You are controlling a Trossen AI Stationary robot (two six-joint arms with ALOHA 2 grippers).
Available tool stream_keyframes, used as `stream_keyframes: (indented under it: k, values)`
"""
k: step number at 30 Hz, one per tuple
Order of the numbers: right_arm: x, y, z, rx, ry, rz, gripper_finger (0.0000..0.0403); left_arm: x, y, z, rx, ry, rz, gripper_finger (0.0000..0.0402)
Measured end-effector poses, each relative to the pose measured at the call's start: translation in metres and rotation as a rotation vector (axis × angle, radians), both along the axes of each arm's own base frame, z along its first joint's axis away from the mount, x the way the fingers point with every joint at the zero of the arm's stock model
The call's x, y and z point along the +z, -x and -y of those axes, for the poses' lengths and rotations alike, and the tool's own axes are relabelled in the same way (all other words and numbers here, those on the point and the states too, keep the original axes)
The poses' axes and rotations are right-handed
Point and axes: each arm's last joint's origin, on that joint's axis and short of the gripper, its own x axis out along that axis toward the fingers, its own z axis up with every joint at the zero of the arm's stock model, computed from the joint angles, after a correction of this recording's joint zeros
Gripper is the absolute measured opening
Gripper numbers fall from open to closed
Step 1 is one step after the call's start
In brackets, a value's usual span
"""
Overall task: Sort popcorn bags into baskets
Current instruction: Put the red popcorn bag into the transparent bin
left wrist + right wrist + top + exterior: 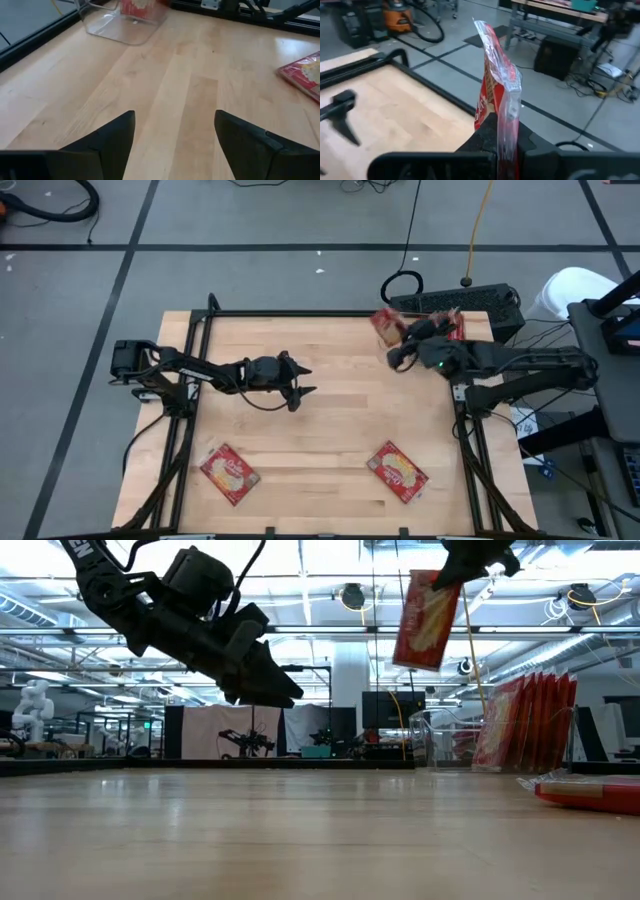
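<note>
My right pincer [392,332] holds one popcorn bag [385,327] clamped by its edge, lifted clear of the surface [330,410] near the far right corner; in the low view the bag [427,617] hangs well above the wood. I judge it is carried high so it can pass over the rim of the clear bin [125,22], which stands at that far right corner. The bin is already stocked: a row of red packets [530,720] stands on edge inside it, probably upright so that more will fit.

My left pincer [296,383] hovers over the middle of the surface with its fingers [112,137] spread wide and nothing between them, seemingly ready for the next pick.

Two packets lie flat on the near side of the surface, one at near left [229,472], one at near right [397,471], well apart from each other and from the bin. Lying flat, they will likely need a pinch at one edge.

The sorting looks well along but not finished; no second basket shows in any view.
</note>
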Motion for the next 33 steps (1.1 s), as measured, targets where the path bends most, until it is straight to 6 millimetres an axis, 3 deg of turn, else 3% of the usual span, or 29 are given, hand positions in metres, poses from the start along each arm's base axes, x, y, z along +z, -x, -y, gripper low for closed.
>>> stream_keyframes:
  k: [8,15,33]
  values:
    - [0.01,0.022,0.016,-0.102,-0.04,0.1,0.0,0.0,0.0,0.003,-0.004,0.011,0.003,0.0249]
    - [-0.007,0.031,0.024,-0.26,-0.095,0.021,0.0,0.0,0.0,0.003,0.013,0.045,0.01,0.0245]
    - [-0.058,-0.011,0.05,-0.432,-0.164,-0.198,0.0,0.0,-0.001,0.012,-0.015,0.054,0.012,0.0246]
